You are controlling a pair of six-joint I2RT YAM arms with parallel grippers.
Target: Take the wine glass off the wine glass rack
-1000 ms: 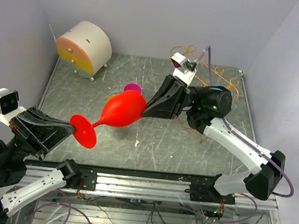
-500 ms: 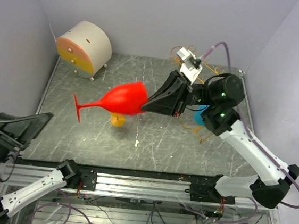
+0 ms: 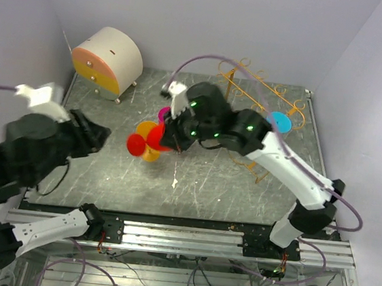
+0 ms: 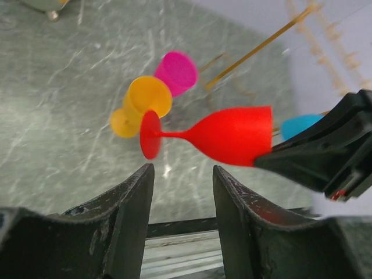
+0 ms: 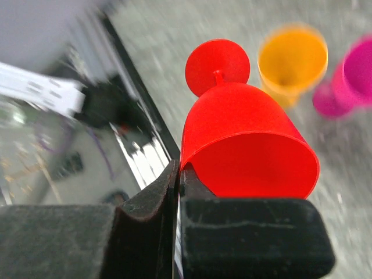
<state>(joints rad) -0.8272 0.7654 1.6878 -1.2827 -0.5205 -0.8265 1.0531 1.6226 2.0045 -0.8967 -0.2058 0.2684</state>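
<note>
The red wine glass lies on its side in the air over the table's middle, foot pointing left. My right gripper is shut on its rim; in the right wrist view the rim of the glass is pinched between the fingers of the right gripper. My left gripper is open with nothing in it, a short way left of the glass foot. The gold wine glass rack stands at the back right with a blue glass by its rails.
An orange glass and a magenta glass stand upright on the table under and behind the red one. A round cream-and-orange drawer box stands at the back left. The left arm is raised high at the left.
My left gripper let go of the red glass's foot, opened and drew back to the left. The right arm swung round and carried the glass left over the table's middle.
</note>
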